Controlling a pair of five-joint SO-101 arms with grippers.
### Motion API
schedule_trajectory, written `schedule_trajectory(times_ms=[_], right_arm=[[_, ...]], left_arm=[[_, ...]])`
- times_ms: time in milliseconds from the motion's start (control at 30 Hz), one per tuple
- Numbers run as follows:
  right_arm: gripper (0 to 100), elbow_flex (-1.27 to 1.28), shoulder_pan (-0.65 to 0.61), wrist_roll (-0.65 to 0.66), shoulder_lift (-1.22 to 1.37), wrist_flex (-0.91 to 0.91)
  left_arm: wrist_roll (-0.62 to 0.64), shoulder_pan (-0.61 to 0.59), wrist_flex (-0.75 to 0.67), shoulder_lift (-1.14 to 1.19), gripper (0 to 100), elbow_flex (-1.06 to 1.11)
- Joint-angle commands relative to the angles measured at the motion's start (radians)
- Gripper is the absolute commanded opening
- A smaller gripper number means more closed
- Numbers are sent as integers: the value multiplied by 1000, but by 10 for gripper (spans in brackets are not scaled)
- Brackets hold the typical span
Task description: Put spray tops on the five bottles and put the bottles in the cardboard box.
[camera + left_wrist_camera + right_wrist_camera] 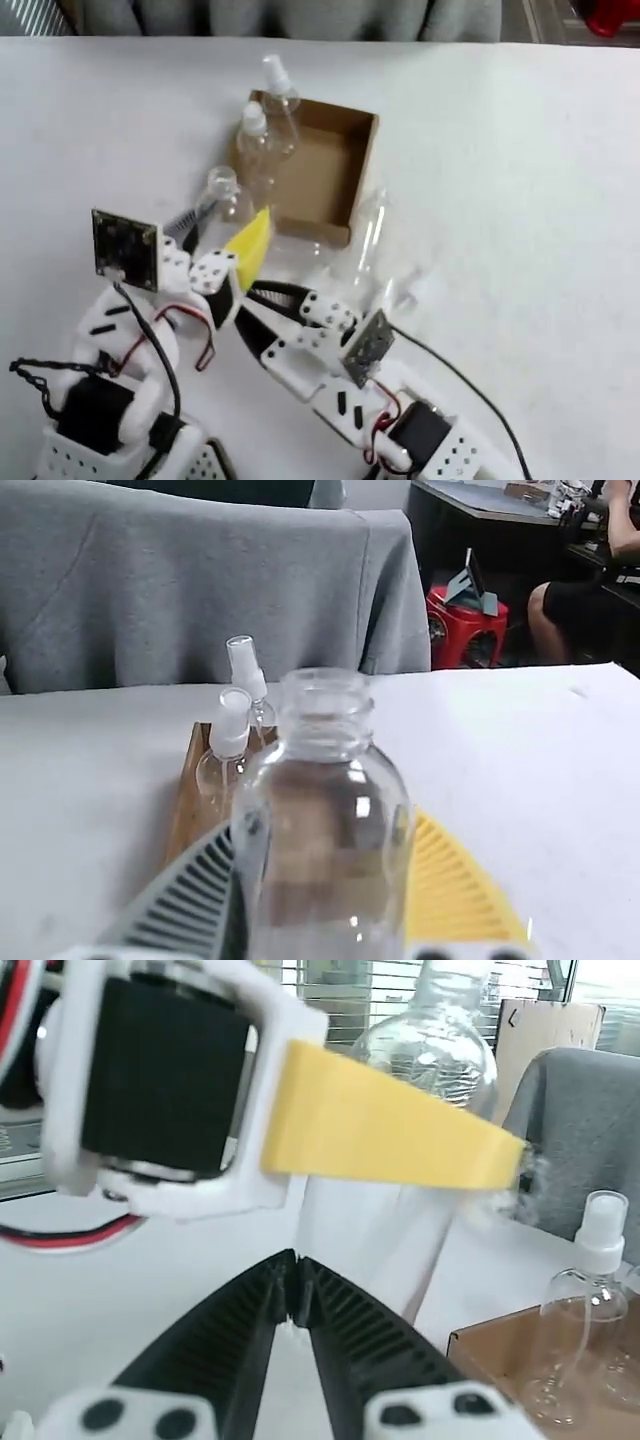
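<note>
A clear bottle point(325, 810) with no spray top stands upright between the grey and yellow fingers of my left gripper point(320, 890), which is shut on it. From above, this bottle point(224, 192) is just left of the cardboard box point(335, 190). Two bottles with spray tops point(272, 98) point(256, 140) stand inside the box at its left side. Another clear bottle point(368, 235) lies on the table right of the box. My right gripper point(293, 1275) is shut, its black fingertips right below the left gripper's yellow finger point(390, 1130); from above the right gripper point(245, 297) sits under the left one point(225, 218).
Both arm bases stand at the table's near edge, with loose cables point(185, 345) between them. A grey cloth-covered seat point(200, 580) stands beyond the far edge. Open white tabletop point(520, 180) lies right of the box.
</note>
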Motion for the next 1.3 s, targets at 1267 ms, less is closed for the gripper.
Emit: schedule_trajectory(times_ms=[1267], right_arm=[[16,-15,10,9,8,68]], left_arm=[[-6,41,-110,-58,20,49]])
